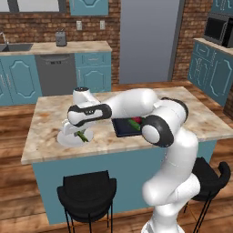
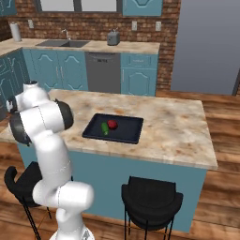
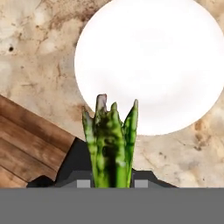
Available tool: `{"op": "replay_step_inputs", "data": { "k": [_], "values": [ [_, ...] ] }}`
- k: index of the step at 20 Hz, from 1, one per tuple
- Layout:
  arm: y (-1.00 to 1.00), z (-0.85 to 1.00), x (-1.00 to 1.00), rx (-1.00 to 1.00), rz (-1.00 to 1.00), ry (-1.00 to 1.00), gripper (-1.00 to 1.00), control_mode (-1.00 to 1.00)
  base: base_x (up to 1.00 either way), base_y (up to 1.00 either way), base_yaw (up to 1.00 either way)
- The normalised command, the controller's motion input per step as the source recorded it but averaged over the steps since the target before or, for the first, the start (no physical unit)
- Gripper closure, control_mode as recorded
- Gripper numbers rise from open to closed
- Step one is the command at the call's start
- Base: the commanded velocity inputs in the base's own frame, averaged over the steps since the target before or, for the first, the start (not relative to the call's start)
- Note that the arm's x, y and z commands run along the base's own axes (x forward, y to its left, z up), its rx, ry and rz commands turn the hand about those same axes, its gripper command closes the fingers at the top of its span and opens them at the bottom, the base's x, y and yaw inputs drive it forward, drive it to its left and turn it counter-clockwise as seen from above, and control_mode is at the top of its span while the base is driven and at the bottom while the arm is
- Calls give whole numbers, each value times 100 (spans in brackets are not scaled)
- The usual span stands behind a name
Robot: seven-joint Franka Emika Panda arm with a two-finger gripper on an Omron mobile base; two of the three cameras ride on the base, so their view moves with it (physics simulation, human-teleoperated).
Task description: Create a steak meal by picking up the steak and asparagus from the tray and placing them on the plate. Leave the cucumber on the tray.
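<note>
Asparagus [image 3: 109, 144] sitting pinched in the closed gripper [image 3: 110, 181], hanging just above the white plate [image 1: 68, 139] at the counter's left, steak [image 2: 112, 124] and cucumber [image 2: 105, 129] lying on the black tray [image 2: 131, 133].

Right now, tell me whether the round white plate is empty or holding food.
Empty. In the hand view the round white plate shows a bare surface; the thin olive-green asparagus is gripped above it, not yet set down.
</note>
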Motion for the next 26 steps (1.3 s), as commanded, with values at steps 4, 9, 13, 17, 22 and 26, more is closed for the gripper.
{"op": "replay_step_inputs", "data": {
  "k": [4,9,13,17,22,26],
  "values": [
    [42,-32,63,0,0,1,100,-100,0,0,0],
    [29,-31,55,0,0,1,100,-100,0,0,0],
    [3,-34,31,0,0,1,100,-100,0,0,0],
    [0,-32,12,0,0,0,100,-100,0,0,0],
    [0,-28,12,0,0,0,100,-100,0,0,0],
    [0,-19,11,0,0,0,-100,-100,0,0,0]
  ]
}}
